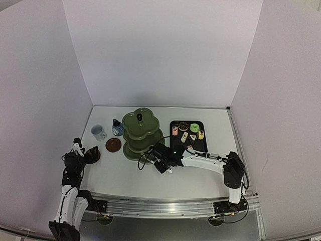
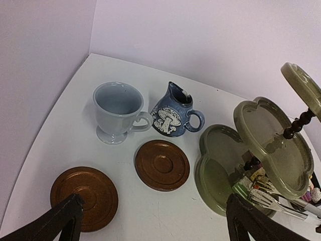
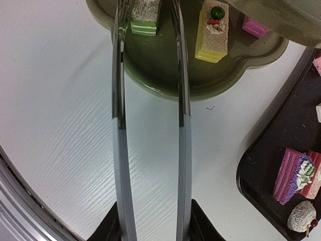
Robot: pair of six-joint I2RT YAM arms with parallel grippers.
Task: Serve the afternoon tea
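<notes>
Right jaws: closed on the handle end of the metal tongs (image 3: 118, 150), whose two arms run straight out ahead of them.
Tongs: the arms stand apart and their tips reach over the lowest tier (image 3: 200, 85) of the stand. One tip is on each side of a green-layered cake (image 3: 145, 15). I cannot tell whether the metal touches it.
Green-layered cake: upright on the lowest tier, between the two tips.
Neighbours on that tier: a yellow slice (image 3: 210, 32) with a green and red topping stands just beside it. A pink piece (image 3: 256, 26) sits further along, partly hidden under the tier above.
Stand (image 1: 141, 131): dark green with three scalloped tiers, in the middle of the worktop (image 1: 130, 175), between the coasters and the tray.
Tray (image 3: 266, 165): black, just right of the stand. It carries more small cakes, among them a pink-and-purple slice (image 3: 290, 173) and a pale speckled ball (image 3: 301, 217).
Left jaws: spread wide with nothing between them, hanging at the left edge of the worktop.
Near coaster (image 2: 84, 197): brown and round, lying flat just below the left jaws.
Far coaster (image 2: 162, 164): lying flat and bare, between the near coaster and the stand.
Mug (image 2: 118, 108): pale, upright and empty, standing on the worktop behind the coasters.
Pot (image 2: 173, 113): blue with white mushrooms, upright just beside the mug on the stand's side.
</notes>
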